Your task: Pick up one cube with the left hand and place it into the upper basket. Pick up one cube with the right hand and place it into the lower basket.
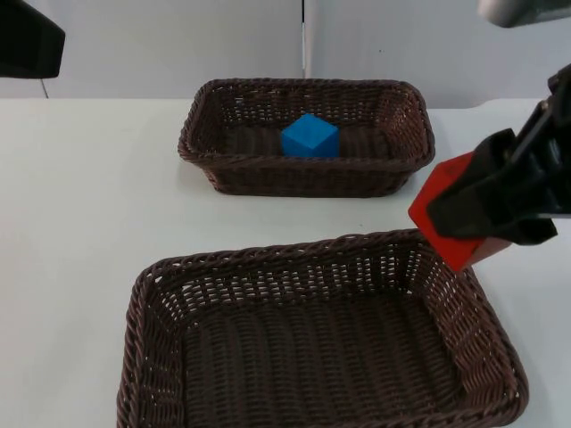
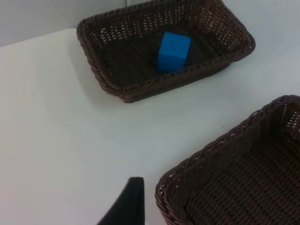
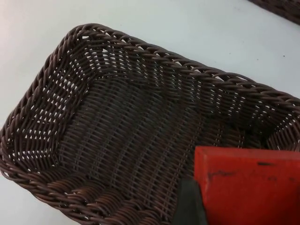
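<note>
Nearest the top camera sits the lower basket, its woven floor bare, and at its two o'clock corner the right gripper hangs above the rim with its fingers clamped on the red cube; from the right wrist, that cube sits over the same basket's inside. Toward twelve o'clock on the white table, the upper basket holds the blue cube near its middle. At ten o'clock the left arm waits, and of the left gripper one black fingertip shows above the table, so I cannot tell whether it is spread or closed.
</note>
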You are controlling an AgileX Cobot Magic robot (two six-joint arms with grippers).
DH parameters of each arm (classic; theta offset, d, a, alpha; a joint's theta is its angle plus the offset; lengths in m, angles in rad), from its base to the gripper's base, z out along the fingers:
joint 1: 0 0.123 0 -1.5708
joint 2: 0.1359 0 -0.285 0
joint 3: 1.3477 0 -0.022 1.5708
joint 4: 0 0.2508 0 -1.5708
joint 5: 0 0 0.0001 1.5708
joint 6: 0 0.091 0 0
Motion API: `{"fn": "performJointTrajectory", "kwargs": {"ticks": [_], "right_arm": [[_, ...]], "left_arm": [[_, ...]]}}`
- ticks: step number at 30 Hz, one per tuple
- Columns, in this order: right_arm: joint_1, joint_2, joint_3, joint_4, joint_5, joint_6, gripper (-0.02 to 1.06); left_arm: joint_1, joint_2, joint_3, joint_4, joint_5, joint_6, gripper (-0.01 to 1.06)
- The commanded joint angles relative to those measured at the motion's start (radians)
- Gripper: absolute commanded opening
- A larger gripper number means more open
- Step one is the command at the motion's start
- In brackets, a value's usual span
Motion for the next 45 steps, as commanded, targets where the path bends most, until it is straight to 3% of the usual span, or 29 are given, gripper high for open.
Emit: {"fn": "performJointTrajectory", "kwargs": {"ticks": [1, 7, 14, 18, 29, 41, 45], "right_arm": [[0.007, 0.005, -0.006, 0.000, -0.020, -0.029, 0.00], [0.007, 0.086, -0.006, 0.003, -0.091, -0.088, 0.00], [0.031, 0.182, -0.006, 0.003, -0.199, -0.088, 0.00], [0.071, 0.278, -0.006, -0.001, -0.312, -0.088, 0.00], [0.080, 0.485, -0.006, 0.003, -0.457, -0.076, 0.00], [0.080, 0.571, -0.006, 0.003, -0.482, -0.076, 0.00], [0.080, 0.571, -0.006, 0.003, -0.482, -0.076, 0.08]], "left_arm": [[-0.005, -0.007, 0.004, -0.020, -0.005, -0.003, 0.99], [-0.005, -0.007, 0.004, -0.024, -0.005, -0.003, 0.99], [-0.005, -0.007, 0.004, -0.022, -0.007, -0.003, 0.99], [-0.005, -0.007, 0.004, -0.022, -0.007, -0.003, 0.99], [-0.005, -0.007, 0.004, -0.022, -0.007, -0.003, 0.99], [-0.005, -0.007, 0.004, -0.022, -0.007, -0.003, 0.99], [-0.005, -0.007, 0.004, -0.022, -0.007, -0.003, 0.99]]}}
